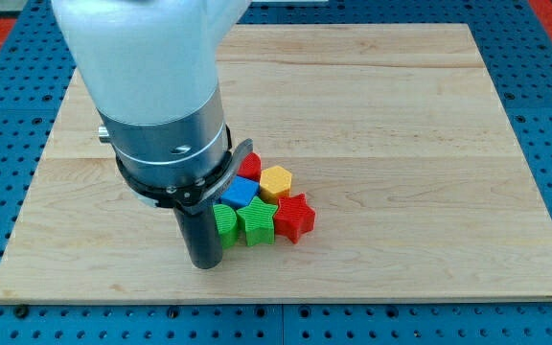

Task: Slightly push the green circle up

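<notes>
Green circle point(224, 221) sits at cluster's lower left on tabletop point(401, 144), touching rod tip point(205, 263), partly hidden. Push should be short, straight up, gently, since blocks crowd above. Counted: one green star point(257, 221), red star point(293, 217), yellow hexagon point(275, 180), blue block point(239, 193), red block point(249, 166). No pincer fitted; state cannot be told.

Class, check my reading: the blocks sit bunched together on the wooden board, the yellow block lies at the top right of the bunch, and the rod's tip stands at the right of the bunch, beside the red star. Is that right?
Not quite. The camera view shows my tip at the left of the bunch, beside the green circle, not beside the red star. The rest holds: the blocks are bunched on the wooden board, with the yellow block at the top right.
</notes>
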Motion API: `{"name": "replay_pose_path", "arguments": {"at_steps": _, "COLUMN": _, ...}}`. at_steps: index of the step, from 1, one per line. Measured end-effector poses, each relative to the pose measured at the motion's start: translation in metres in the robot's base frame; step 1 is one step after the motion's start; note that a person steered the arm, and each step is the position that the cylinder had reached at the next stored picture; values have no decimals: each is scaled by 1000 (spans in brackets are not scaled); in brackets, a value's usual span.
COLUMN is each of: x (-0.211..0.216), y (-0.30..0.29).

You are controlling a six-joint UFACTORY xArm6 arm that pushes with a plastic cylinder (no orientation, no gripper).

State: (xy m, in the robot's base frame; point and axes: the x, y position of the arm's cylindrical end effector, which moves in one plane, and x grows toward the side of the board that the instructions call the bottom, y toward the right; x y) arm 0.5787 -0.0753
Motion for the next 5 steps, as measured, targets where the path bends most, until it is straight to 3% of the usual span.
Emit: {"name": "replay_pose_path", "arguments": {"at_steps": 5, "x": -10, "y": -1}}
